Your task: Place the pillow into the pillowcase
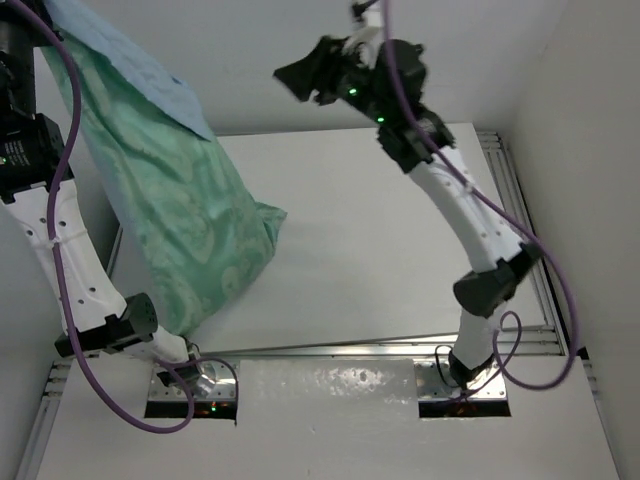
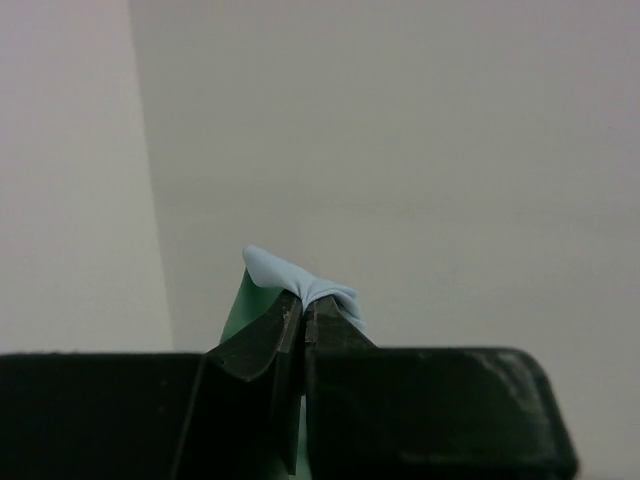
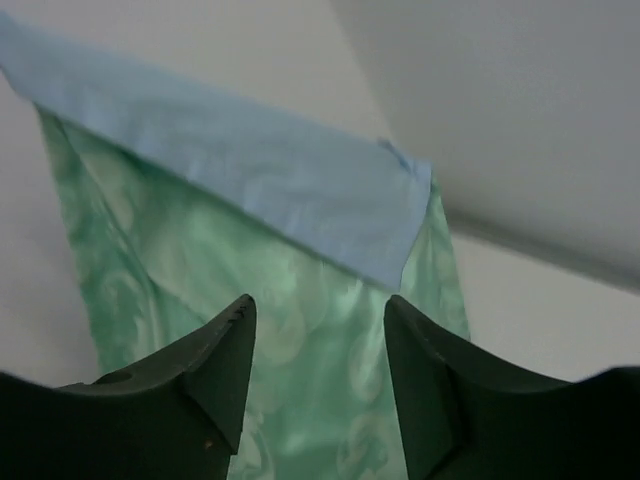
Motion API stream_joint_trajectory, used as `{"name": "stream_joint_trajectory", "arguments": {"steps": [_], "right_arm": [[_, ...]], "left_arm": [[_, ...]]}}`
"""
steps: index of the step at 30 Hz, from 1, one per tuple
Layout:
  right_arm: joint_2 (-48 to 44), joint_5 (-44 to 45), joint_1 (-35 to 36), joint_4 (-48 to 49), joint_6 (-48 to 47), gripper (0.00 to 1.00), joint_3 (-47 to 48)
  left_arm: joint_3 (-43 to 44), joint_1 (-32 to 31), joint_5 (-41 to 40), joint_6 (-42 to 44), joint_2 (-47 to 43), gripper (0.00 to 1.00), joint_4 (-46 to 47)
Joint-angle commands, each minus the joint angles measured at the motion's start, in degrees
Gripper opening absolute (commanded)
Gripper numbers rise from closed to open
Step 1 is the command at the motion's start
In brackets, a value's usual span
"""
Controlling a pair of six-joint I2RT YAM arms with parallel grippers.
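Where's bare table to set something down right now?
Free: the table middle, between the hanging pillowcase and the right arm, down to the near rail. Crowded: left side, where the pillowcase dangles from the shut left end effector.

pillowcase (image 1: 180, 210): hangs from my left gripper (image 2: 303, 325), far left | its bottom end: on table (image 1: 380, 250), left side | my right gripper (image 3: 318, 320): raised to its right, apart
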Motion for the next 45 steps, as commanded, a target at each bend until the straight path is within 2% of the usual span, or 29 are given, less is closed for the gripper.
{"name": "stream_joint_trajectory", "arguments": {"steps": [1, 3, 5, 6, 9, 10, 14, 15, 17, 19, 21, 22, 23, 25, 26, 27, 30, 34, 38, 41, 45], "right_arm": [[7.58, -6.19, 3.64, -10.39, -3.28, 0.55, 7.30], [6.99, -7.07, 4.35, -5.65, -2.56, 0.62, -0.32], [4.19, -5.50, 4.35, -2.93, -0.46, 0.64, -7.78], [3.22, -5.23, 4.35, -2.56, 0.07, 0.65, -14.78], [-0.21, -6.19, 4.44, -2.56, 2.45, 0.72, -25.70], [-1.00, -6.98, 4.44, -2.38, 2.89, 0.80, -28.10], [-5.66, -5.76, 5.06, -1.61, 2.19, 0.86, -40.05], [-6.54, -6.36, 5.06, -0.11, 2.54, 0.87, -45.65], [-6.38, -9.42, 5.06, 3.31, 6.31, 0.89, -51.21], [-5.58, -12.25, 5.14, 5.87, 11.55, 0.99, -53.69], [-6.02, -13.05, 5.14, 13.93, 16.14, 0.99, -59.46], [-7.15, -12.35, 5.14, 17.44, 21.91, 0.99, -61.85], [-7.69, -11.39, 5.32, 26.96, 25.70, 0.99, -67.10], [-7.78, -6.65, 6.19, 36.95, 36.13, 0.99, -71.26], [-7.26, -4.37, 8.55, 44.56, 38.38, 0.99, -73.54], [-6.56, 0.18, 9.88, 47.25, 39.88, 0.99, -73.83], [-1.91, 5.30, 14.80, 52.01, 43.57, 0.99, -70.50], [5.13, 7.78, 17.27, 53.78, 48.85, 0.99, -65.23], [10.49, 8.75, 17.97, 46.77, 52.10, 0.99, -62.76], [9.45, 9.89, 18.15, 42.80, 55.61, 0.99, -64.33], [5.85, 12.70, 18.50, 33.86, 54.66, 0.99, -65.21]], "left_arm": [[0.22, 0.37, 9.65, -6.35, -2.52, 0.00, 6.64], [-0.75, 0.10, 10.63, -7.77, -3.22, 0.00, 6.99], [-3.03, 0.10, 9.24, -9.35, -3.75, 0.00, 7.43], [-3.65, 0.10, 8.53, -9.53, -4.01, 0.00, 7.43], [-4.79, 0.02, 6.16, -10.23, -3.49, 0.00, 7.69], [-4.80, -0.07, 5.20, -11.02, -3.22, 0.00, 8.04], [-4.10, -0.34, 4.48, -12.70, -2.08, 0.00, 8.66], [-4.01, -0.25, 4.66, -12.70, -1.73, 0.00, 8.40], [-3.92, -0.25, 4.84, -11.91, -1.64, 0.00, 7.78], [-3.74, -0.42, 4.49, -10.77, -1.64, 0.00, 7.60], [-3.39, -0.69, 4.22, -10.15, -1.73, 0.00, 7.43], [-3.04, -0.86, 4.13, -9.36, -1.73, 0.00, 7.43], [-2.95, -1.04, 4.13, -9.10, -1.99, 0.00, 7.34], [-2.69, -1.13, 3.87, -8.04, -1.99, 0.00, 6.90], [-2.77, -1.13, 3.70, -7.69, -2.08, 0.00, 6.64], [-2.95, -1.04, 3.43, -7.25, -1.99, 0.00, 6.12], [-3.56, -1.04, 2.90, -6.28, -1.90, 0.00, 5.41], [-4.27, -1.21, 2.90, -6.37, -2.34, 0.00, 4.79], [-4.09, -1.13, 2.46, -5.84, -2.69, 0.00, 4.70], [-3.57, -1.13, 2.46, -5.14, -2.69, 0.00, 4.70], [-3.30, -1.21, 2.46, -5.05, -2.26, 0.00, 4.53]]}}
